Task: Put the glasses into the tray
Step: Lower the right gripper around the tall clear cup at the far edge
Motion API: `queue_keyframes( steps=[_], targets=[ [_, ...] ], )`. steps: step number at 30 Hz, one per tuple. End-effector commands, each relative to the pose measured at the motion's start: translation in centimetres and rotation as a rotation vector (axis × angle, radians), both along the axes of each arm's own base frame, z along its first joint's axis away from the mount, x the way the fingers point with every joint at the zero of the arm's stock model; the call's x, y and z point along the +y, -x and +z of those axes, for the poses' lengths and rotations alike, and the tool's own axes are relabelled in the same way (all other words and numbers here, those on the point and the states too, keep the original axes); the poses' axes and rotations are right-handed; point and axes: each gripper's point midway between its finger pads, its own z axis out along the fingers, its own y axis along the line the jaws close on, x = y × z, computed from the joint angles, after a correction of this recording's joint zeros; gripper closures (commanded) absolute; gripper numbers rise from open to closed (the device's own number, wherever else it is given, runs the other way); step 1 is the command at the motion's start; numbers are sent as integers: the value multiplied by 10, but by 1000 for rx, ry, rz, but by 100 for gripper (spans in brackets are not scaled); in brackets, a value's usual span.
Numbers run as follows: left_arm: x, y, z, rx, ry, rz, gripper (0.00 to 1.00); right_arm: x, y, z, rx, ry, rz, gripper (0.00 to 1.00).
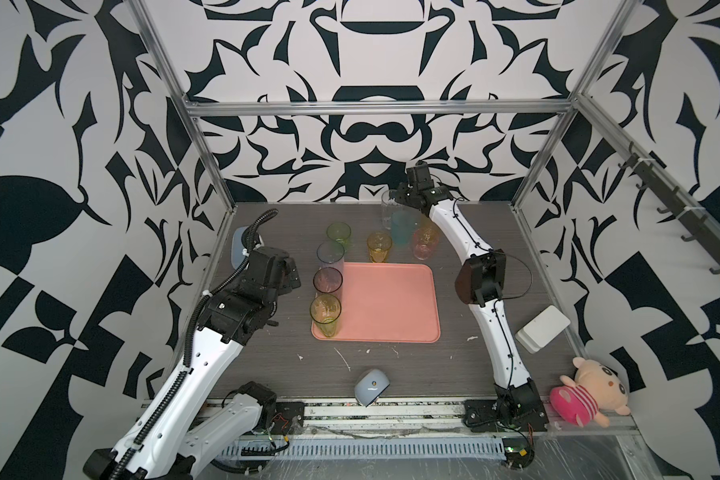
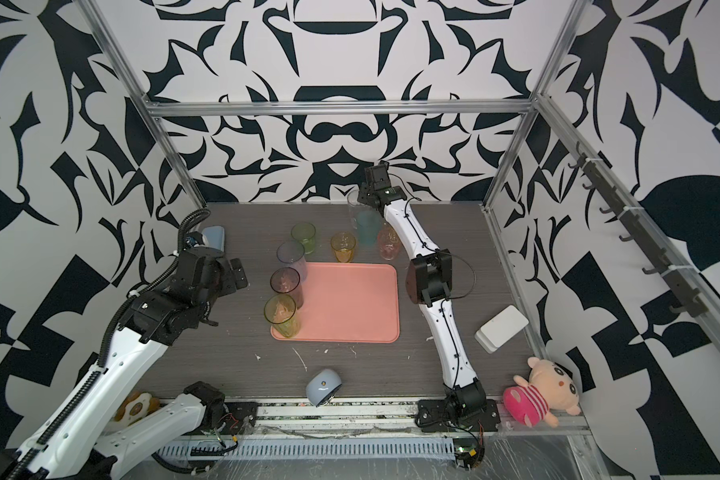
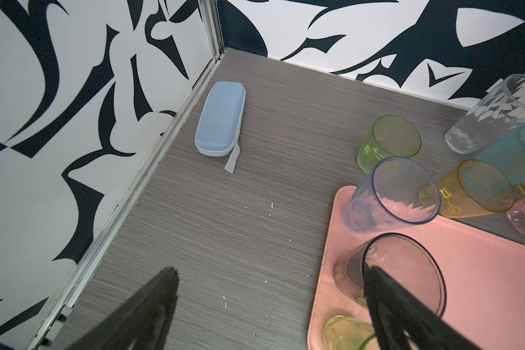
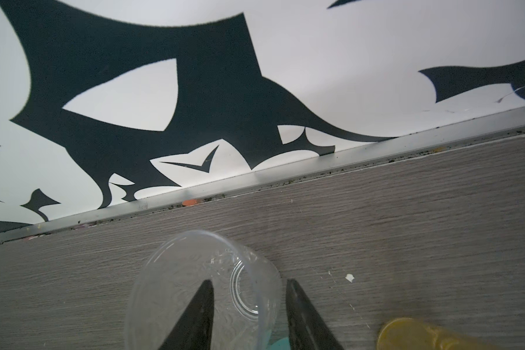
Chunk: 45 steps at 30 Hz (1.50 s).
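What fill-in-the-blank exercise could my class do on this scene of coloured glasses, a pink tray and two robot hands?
1. The tray holds ___ glasses: a blue glass, a grey glass and a yellow-green glass.
2. The glass with one finger of the right hand inside it is not tinted but ___.
3. The left hand is wide ___ and holds nothing.
Missing words: three; clear; open.

Grey table (image 1: 412, 370), pink tray (image 1: 391, 303), glasses (image 1: 339, 235), blue case (image 3: 220, 119), white box (image 1: 543, 328)
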Motion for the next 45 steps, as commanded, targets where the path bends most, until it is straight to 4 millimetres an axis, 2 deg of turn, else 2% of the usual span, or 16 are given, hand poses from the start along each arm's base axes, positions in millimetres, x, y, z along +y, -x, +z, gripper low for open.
queue_keyframes(
  steps=[1,24,33,36,37,45],
  targets=[
    [5,4,-1,-4,-6,17,0,0,-3,27,-54,-27,-7,58],
    [3,3,2,-9,7,13,1,3,-3,6,-15,-36,1,63],
    [3,3,1,-6,9,13,1,4,-2,1,-5,-37,0,65],
    [3,3,1,-6,9,14,0,3,-2,5,-12,-43,-1,66],
    [3,3,1,-6,9,15,1,2,0,-10,19,-35,0,67],
    [3,4,1,-5,16,15,1,2,0,-8,15,-37,0,70]
  ],
)
